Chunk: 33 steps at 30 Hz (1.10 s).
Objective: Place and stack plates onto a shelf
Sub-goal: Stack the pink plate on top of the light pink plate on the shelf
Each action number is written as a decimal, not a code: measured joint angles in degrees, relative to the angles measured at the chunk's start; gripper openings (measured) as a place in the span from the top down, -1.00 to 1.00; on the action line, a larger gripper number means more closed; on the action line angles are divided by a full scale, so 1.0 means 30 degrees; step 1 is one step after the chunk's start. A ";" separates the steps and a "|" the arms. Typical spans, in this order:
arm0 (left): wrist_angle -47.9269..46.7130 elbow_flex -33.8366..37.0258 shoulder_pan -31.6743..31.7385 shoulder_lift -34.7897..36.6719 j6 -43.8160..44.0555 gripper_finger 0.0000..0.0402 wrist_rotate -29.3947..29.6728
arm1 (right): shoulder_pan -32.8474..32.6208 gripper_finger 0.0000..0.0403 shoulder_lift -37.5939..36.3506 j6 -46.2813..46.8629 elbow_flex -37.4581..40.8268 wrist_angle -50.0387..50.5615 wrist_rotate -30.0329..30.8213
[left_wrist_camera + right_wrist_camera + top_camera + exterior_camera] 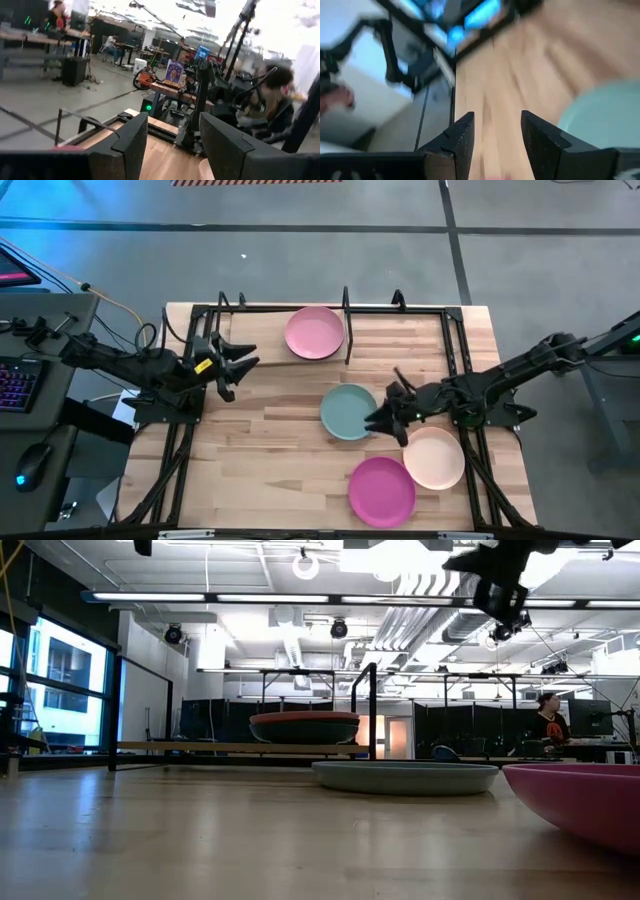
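A light pink plate (315,332) lies on the shelf (262,352) at the table's far side; in the low view this plate (303,726) sits on top of dark plates stacked on the shelf board (200,747). A light teal plate (346,411) lies mid-table, with a cream plate (435,458) and a magenta plate (381,491) nearer the front right. My right gripper (385,425) hovers open at the teal plate's right rim, raised well above the table (500,595); its wrist view shows the teal plate (605,117) beside the open gripper (497,135). My left gripper (240,370) waits open at the shelf's left end. Dark grey and dark teal plates are under the pink plate.
Black upright dividers (346,320) rise from the shelf just right of the pink plate. Black rod frames (175,450) run along the table's left and right edges. Bare wood (265,450) lies at the front left. A person (548,720) sits far behind the table.
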<state>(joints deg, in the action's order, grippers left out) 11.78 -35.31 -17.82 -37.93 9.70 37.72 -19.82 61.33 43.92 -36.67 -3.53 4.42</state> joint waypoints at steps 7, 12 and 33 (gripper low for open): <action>-0.0465 0.0000 0.0006 -0.0044 -0.0950 0.17 -0.0351 | -0.1821 0.29 0.2188 -0.1607 -0.1851 0.6765 -0.2689; -0.1785 0.0000 0.0000 -0.0057 -0.0395 0.17 -0.0357 | -0.2567 0.29 0.4370 -0.3762 -0.3109 0.9116 -0.2993; -0.3544 0.0000 0.0007 -0.0080 -0.0294 0.17 0.0524 | -0.2726 0.29 1.0581 -0.5305 -0.3351 0.9639 -0.4246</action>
<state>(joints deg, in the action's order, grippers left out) 1.15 -35.31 -17.80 -38.17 8.82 39.29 -28.00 93.08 28.01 -46.72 25.39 -8.32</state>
